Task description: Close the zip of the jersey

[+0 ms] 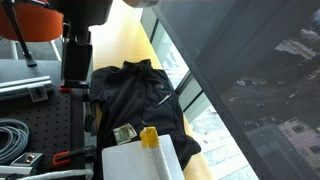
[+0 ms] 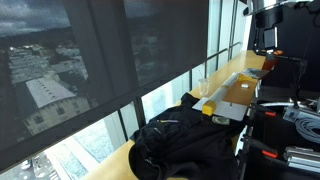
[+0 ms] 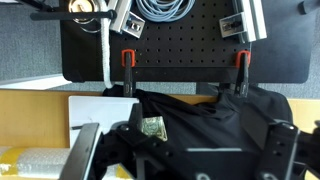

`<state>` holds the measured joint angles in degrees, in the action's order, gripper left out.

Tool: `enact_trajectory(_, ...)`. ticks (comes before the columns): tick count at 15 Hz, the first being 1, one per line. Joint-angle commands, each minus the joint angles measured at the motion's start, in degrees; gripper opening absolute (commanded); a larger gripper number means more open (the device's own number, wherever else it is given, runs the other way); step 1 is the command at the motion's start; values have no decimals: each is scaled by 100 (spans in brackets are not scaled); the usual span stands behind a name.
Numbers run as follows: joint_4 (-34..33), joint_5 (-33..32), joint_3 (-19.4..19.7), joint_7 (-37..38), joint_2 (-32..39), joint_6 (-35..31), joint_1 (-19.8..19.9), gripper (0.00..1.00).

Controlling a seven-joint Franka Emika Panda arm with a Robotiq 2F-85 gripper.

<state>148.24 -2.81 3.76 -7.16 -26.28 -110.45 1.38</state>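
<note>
Jersey (image 1: 135, 100), black and rumpled, lies in the middle of an exterior view on a pale wooden surface (image 1: 135, 35) that runs beside a large shaded window. A small pale mark right of its centre is a pen; the zip line itself is too dark to follow. The gripper (image 1: 75, 78) hangs at the upper left, apart from the cloth. A flat white board (image 1: 135, 162) with a yellow-taped roll of bubble wrap sits at the bottom, touching the jersey's lower edge.

In an exterior view from along the window, the jersey (image 2: 185, 142) is heaped at the bottom centre. A thin pale streak on its upper left is the pen. The arm stands at the far upper right, well apart.

In the wrist view the jaws stand wide open at the lower left and lower right, holding nothing. The jersey (image 3: 205, 120) fills the middle and bottom between them, with a folded banknote (image 3: 152, 127) showing. A black perforated board (image 3: 180, 40) with two red clamps (image 3: 128, 58) lies across the top. The pull tab cannot be made out here.

Likely risks: the tab is small and sits among folds, so the jaws could close on loose cloth instead. Nothing pins the jersey down, so a pull on the tab may drag or bunch the whole garment rather than run the zip. The board so close by could also be knocked.
</note>
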Motion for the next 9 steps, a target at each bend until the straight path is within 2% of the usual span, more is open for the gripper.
enact_trajectory(1,50,117,-82,-55,135,-693,-148,100)
enact_trajectory(6,403,139,-342,-112,525,-2641,-542,100)
enact_trajectory(9,476,352,-359,-246,1290,-3874,-789,100)
